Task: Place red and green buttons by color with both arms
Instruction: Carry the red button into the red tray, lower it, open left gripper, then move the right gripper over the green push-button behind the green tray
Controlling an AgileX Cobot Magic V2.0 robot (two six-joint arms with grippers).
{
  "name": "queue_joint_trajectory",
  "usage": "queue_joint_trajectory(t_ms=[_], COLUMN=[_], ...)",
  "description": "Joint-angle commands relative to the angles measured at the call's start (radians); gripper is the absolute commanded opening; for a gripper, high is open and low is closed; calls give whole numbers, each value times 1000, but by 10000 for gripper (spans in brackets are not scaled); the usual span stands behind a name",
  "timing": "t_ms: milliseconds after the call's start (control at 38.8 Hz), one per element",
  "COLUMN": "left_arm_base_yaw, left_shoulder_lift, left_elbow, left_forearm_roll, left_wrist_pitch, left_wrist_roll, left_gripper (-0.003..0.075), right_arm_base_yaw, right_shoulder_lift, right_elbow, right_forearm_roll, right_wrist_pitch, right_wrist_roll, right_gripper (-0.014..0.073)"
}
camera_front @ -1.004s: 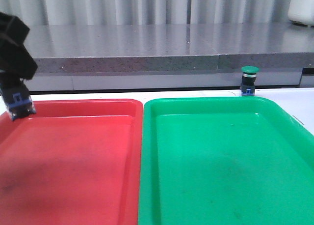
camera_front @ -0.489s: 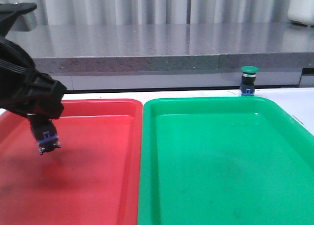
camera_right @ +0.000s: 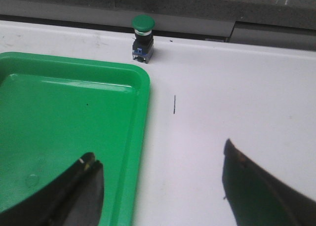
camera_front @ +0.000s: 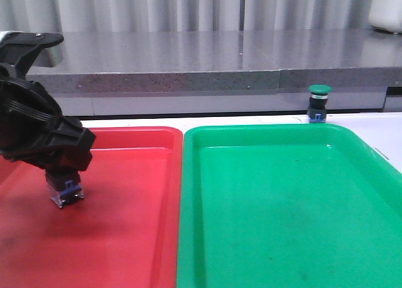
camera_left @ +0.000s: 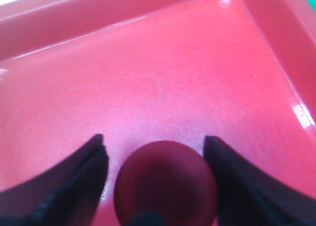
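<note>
My left gripper (camera_front: 63, 178) is opening around the red button (camera_front: 65, 192), which stands upright on the left part of the red tray (camera_front: 132, 132). In the left wrist view the dark red cap (camera_left: 165, 184) fills the space between the black fingers (camera_left: 79, 176). The green button (camera_front: 320, 102) stands upright on the white table behind the green tray (camera_front: 264, 129), near its far right corner. It also shows in the right wrist view (camera_right: 142, 37). My right gripper (camera_right: 159, 152) is open and empty, over the green tray's right rim (camera_right: 143, 88), well short of the green button.
The two trays lie side by side, red on the left, green on the right. A grey stone ledge (camera_front: 201, 71) runs along the back of the table. A white object (camera_front: 386, 11) stands on it at the far right.
My left arm has carried the red button from the tray's far left edge rightward and down into the red tray. The green button has not moved.
</note>
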Motion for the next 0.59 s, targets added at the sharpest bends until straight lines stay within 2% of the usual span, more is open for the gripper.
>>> queue_joint_trajectory(t_ms=[0,232,566], left_arm_base_yaw=[-7,-7,-7], left_shoulder_lift=[-36,-159,-529], left_elbow=[-20,-20,-20], left_forearm_roll=[-3,-16,-16], left_wrist_pitch=[-36,64,303], left_wrist_roll=[-9,-9,-9], left_gripper=[531,522,511], right_arm_base_yaw=[-4,-4,-4], right_shoulder_lift=[6,6,6], right_elbow=[-36,-36,-36], right_forearm_roll=[-8,-8,-8], right_wrist_pitch=[-70,-70,-70], right_wrist_roll=[-9,-9,-9], right_gripper=[528,528,528])
